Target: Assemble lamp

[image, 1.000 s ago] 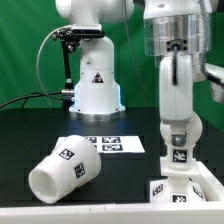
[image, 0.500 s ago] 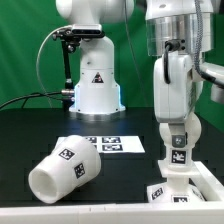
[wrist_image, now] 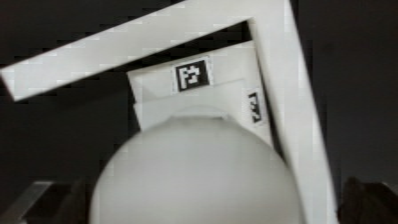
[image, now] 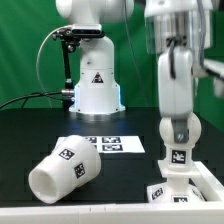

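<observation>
Bright, even light; wrist cam blurry

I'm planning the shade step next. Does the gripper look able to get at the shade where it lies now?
Probably yes: the shade lies on its side in the open with nothing on it, and the gripper seems open over the bulb and the base.

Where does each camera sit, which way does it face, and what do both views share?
Exterior view: off the arm, just above table height, facing across the black table toward the robot pedestal; shows the arm and pincer.
Wrist view: on the wrist, looking along the pincer at the bulb and lamp base; hardly any robot body visible.
Shared: the bulb and the lamp base.
</observation>
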Controlling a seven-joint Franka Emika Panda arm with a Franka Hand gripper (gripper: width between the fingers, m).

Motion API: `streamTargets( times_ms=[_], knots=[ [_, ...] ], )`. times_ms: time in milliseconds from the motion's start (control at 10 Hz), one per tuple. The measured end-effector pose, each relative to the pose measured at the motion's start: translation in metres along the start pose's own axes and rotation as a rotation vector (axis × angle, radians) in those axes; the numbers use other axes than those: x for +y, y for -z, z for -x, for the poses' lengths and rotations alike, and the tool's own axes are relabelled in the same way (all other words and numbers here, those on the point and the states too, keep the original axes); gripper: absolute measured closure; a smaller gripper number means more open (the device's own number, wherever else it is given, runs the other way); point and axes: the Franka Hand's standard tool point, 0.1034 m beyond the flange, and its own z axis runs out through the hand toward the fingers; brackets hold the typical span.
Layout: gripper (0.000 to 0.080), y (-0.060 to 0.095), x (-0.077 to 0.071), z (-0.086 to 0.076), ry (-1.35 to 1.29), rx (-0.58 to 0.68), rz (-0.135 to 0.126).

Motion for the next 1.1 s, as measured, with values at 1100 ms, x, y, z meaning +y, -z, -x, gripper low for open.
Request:
streamTargets(
  times_ms=[1100],
  knots=[
    [0.0101,0.023,-0.029,-0.07,0.655,0.024,-0.041]
  ],
)
